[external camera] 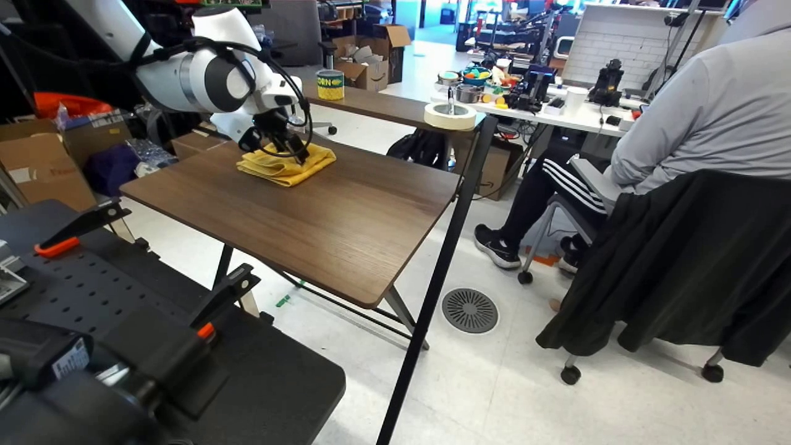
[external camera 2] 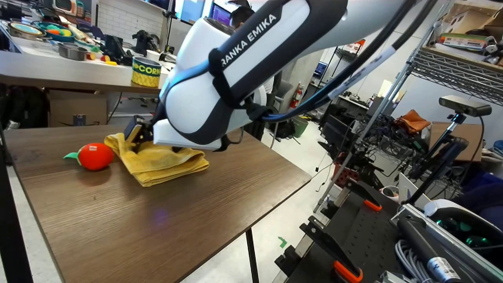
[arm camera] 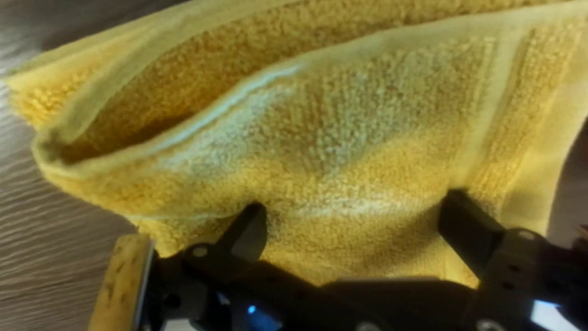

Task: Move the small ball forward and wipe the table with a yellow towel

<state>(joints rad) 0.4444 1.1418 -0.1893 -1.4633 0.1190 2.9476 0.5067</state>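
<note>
The yellow towel (external camera: pixel 272 173) lies folded and rumpled on the dark brown table (external camera: pixel 334 222). It shows also in an exterior view (external camera 2: pixel 167 167) and fills most of the wrist view (arm camera: pixel 376 105), with one edge raised in a fold. My gripper (arm camera: pixel 356 214) points down at the towel with its fingers wide apart. Both fingertips are at the cloth and seem to touch it, with towel surface between them. In both exterior views the gripper (external camera: pixel 294 151) (external camera 2: pixel 143 137) is over the towel. The small ball shows in an exterior view.
A red round object (external camera 2: pixel 95 156) with a green stem sits on the table beside the towel. A corn can (external camera: pixel 330 84) and a tape roll (external camera: pixel 450 116) stand on the raised shelf behind. A black post (external camera: pixel 442 272) stands at the table's side. A black bench (external camera: pixel 272 377) is nearby.
</note>
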